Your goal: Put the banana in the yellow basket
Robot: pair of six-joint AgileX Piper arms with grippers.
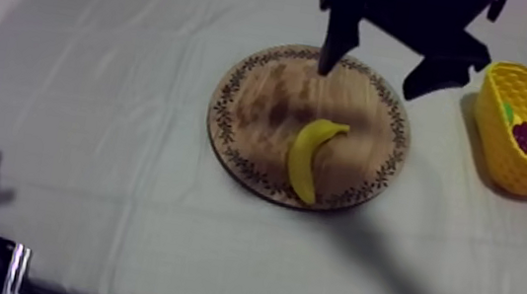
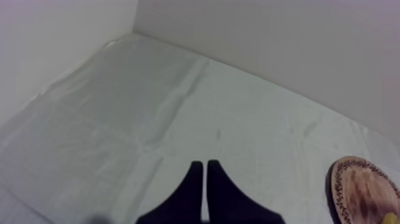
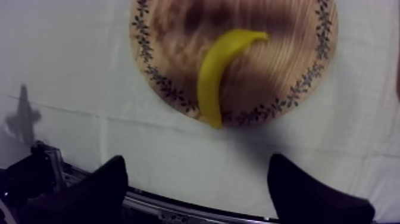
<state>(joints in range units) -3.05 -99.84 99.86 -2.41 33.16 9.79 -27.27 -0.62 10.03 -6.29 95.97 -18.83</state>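
Banana (image 1: 311, 158) lying on wooden board (image 1: 263, 109), mid-bench, untouched. Right jaws wide apart, empty, hovering above board's far side. Left jaws pressed together, empty, near bench's front left corner. Yellow basket (image 1: 515, 162) at right edge.

**A:** Where does the round wooden board (image 1: 258, 108) sit?
**B:** Flat on the surface (image 1: 98, 144), a little right of its middle.
**A:** And the banana (image 1: 308, 158)?
**B:** On the board's near half, right of its centre. One end rests on the near rim; the other points toward the board's right side.
**A:** The basket (image 1: 516, 165)?
**B:** Right of the board and apart from it, near the surface's right edge, slightly farther back than the banana. Toy fruit (image 1: 526, 135) lies inside it.
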